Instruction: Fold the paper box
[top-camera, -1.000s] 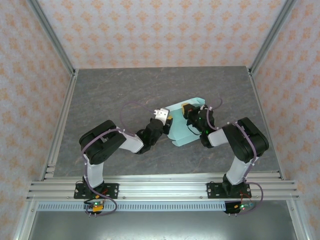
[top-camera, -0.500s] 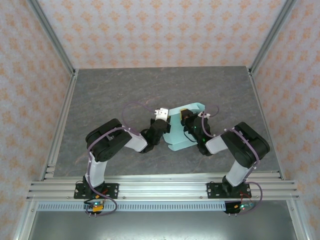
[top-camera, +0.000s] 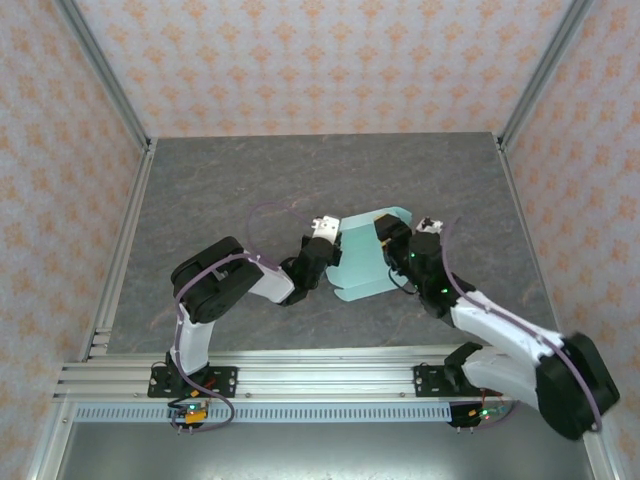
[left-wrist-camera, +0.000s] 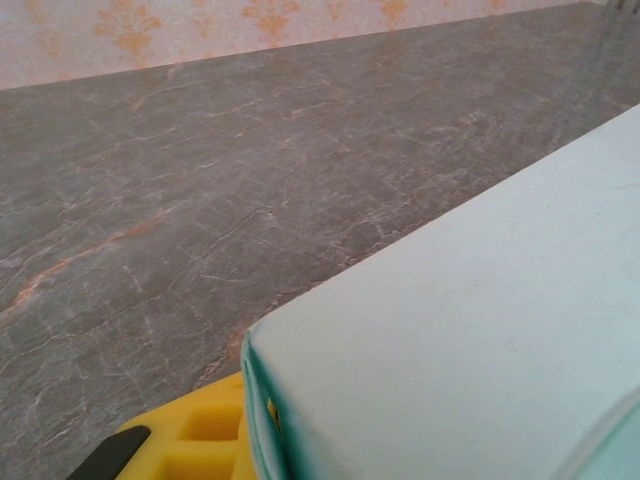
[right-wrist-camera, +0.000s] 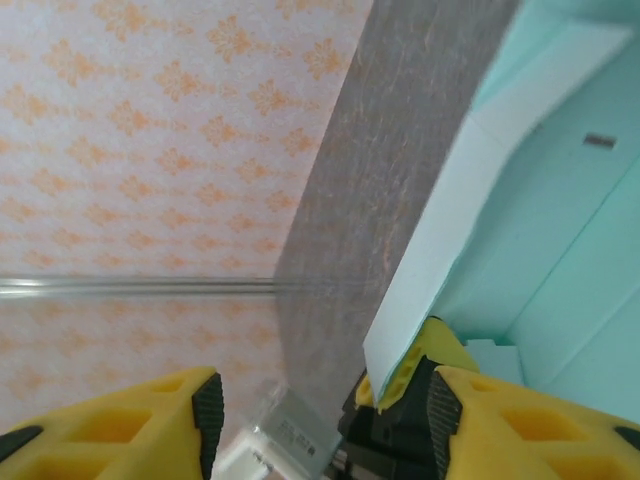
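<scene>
The paper box (top-camera: 362, 262), a pale mint card sheet partly folded up, lies mid-table between the two grippers. My left gripper (top-camera: 333, 243) is shut on its left edge. In the left wrist view the card (left-wrist-camera: 480, 330) runs into the jaws beside one yellow finger (left-wrist-camera: 190, 445). My right gripper (top-camera: 392, 238) hovers at the box's upper right part with its jaws open. In the right wrist view its two yellow fingers (right-wrist-camera: 205, 420) stand wide apart, off the card (right-wrist-camera: 560, 230). Beyond them the left gripper's finger (right-wrist-camera: 420, 365) pinches the card's edge.
The grey stone-pattern table (top-camera: 220, 190) is bare around the box. Patterned walls and aluminium frame posts (top-camera: 100, 70) close in the back and sides. A rail (top-camera: 320, 375) crosses the near edge above the arm bases.
My right gripper has opened and let go of the box, and the right arm's elbow has swung out to the lower right. The left gripper still holds the box's left edge.
</scene>
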